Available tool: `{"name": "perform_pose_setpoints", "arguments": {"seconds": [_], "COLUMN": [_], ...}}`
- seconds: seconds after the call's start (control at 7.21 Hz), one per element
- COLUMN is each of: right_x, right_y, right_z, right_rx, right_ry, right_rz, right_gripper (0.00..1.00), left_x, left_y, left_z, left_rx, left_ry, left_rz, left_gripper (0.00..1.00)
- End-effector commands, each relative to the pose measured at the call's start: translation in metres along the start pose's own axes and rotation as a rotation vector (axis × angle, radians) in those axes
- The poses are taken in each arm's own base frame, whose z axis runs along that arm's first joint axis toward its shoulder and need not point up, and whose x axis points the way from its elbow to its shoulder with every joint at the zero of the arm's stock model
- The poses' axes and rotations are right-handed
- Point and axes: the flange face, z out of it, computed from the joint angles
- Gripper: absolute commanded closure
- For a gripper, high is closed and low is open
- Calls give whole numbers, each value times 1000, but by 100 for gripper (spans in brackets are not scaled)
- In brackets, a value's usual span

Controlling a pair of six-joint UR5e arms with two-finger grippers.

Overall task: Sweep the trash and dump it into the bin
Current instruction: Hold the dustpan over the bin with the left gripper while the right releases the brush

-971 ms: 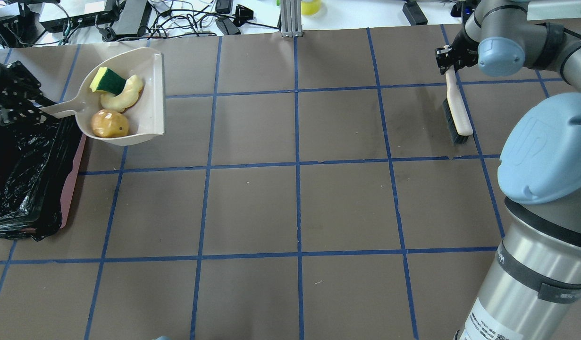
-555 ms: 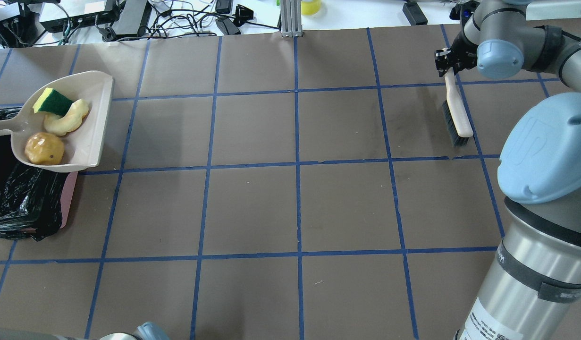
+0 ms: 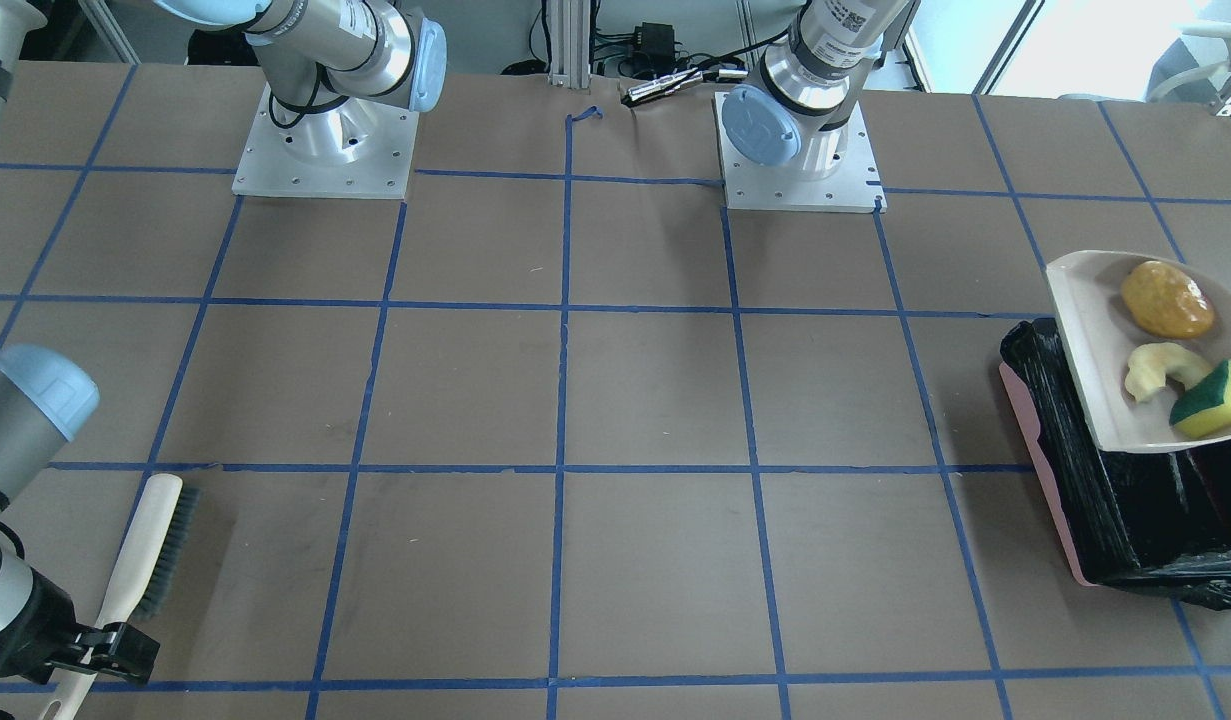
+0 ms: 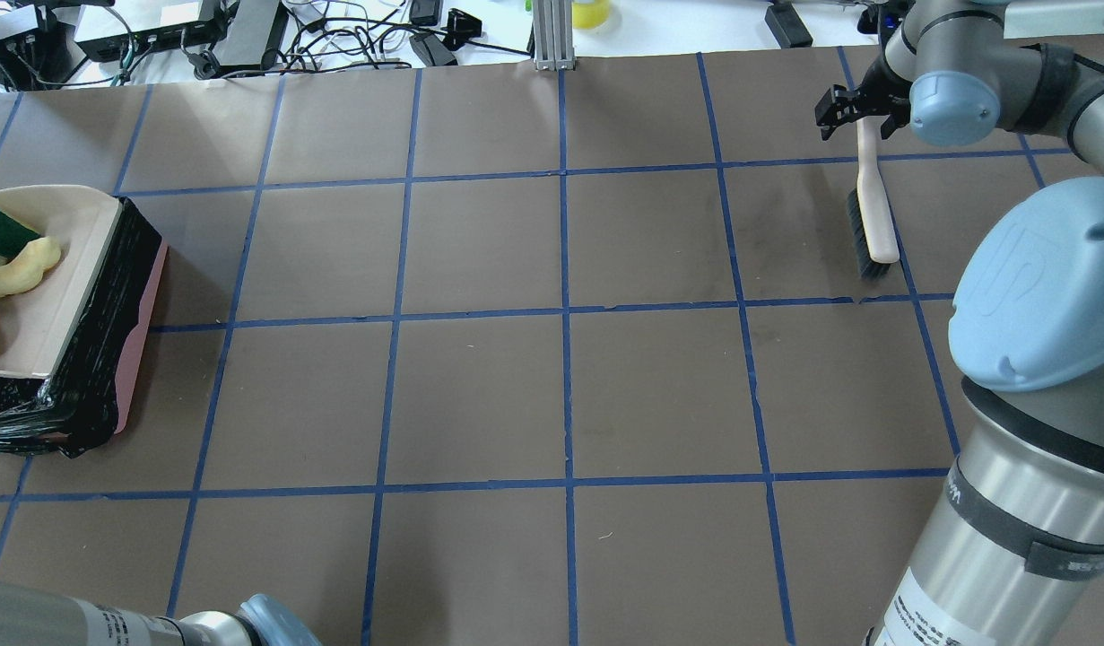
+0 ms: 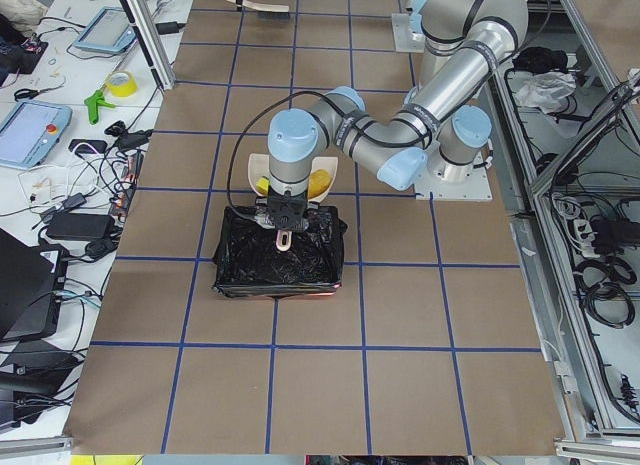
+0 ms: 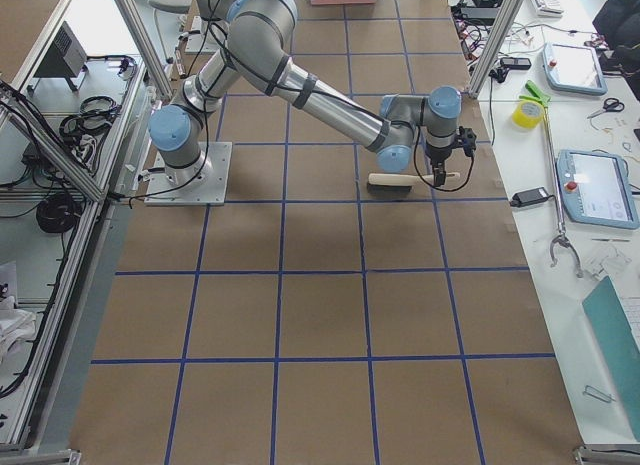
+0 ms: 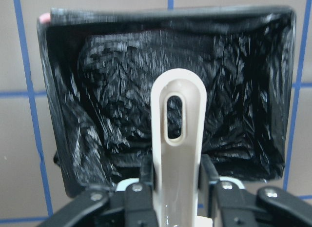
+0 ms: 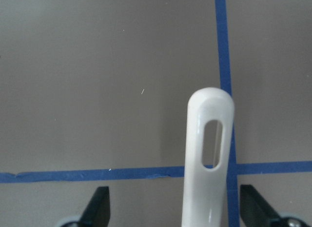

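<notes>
The beige dustpan (image 4: 67, 269) hangs over the black-lined pink bin (image 4: 112, 296), also in the front view (image 3: 1105, 510). In the pan lie the potato-like lump (image 3: 1165, 300), the pale curved piece (image 3: 1155, 368) and the yellow-green sponge (image 3: 1215, 400). My left gripper (image 7: 176, 180) is shut on the dustpan handle (image 7: 176, 134) above the bin's inside (image 7: 122, 80). My right gripper (image 8: 176, 207) is open, its jaws wide on both sides of the brush handle (image 8: 209, 154) without touching it. The brush (image 4: 874, 220) lies on the table.
Cables and boxes lie past the table's far edge (image 4: 247, 36). A metal post (image 4: 552, 36) stands at the far middle. The right arm's base column (image 4: 1009, 502) fills the near right corner. Blue tape lines grid the brown table.
My left gripper has carried the dustpan leftward until it hangs over the bin. My right gripper has opened and let go of the brush handle; the brush stays in place.
</notes>
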Motion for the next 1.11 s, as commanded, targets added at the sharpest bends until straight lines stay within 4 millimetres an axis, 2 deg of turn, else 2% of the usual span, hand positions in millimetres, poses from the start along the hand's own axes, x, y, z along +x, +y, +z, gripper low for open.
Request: {"name": "perform_pose_setpoints", "arguments": {"seconds": [0.0, 0.14, 0.28, 0.42, 0.55, 0.69, 0.83, 0.97], "right_x": [-9, -28, -63, -110, -161, -202, -224, -221], "right_y": [6, 15, 27, 47, 73, 95, 117, 143], "right_z": [-53, -96, -134, -167, -201, -240, -277, -309], "right_rx": [-31, -58, -80, -129, -173, -141, -119, -113], "right_ry": [2, -4, -10, -20, -29, -33, -33, -26], "right_rz": [5, -6, -14, -2, -5, -34, -68, -69], "right_gripper": [0, 0, 0, 0, 0, 0, 0, 0], "left_x": [5, 14, 18, 20, 20, 21, 34, 52], "left_y": [-44, -62, -74, -85, -88, -85, -64, -37], "left_z": [11, 9, 19, 26, 31, 31, 25, 25], "left_rx": [74, 127, 178, 253, 269, 297, 324, 357], "left_ry": [-6, -7, -15, -22, -44, -87, -118, -174], "left_rz": [72, 107, 144, 179, 202, 214, 246, 297], "left_gripper": [100, 100, 100, 100, 100, 100, 100, 100]}}
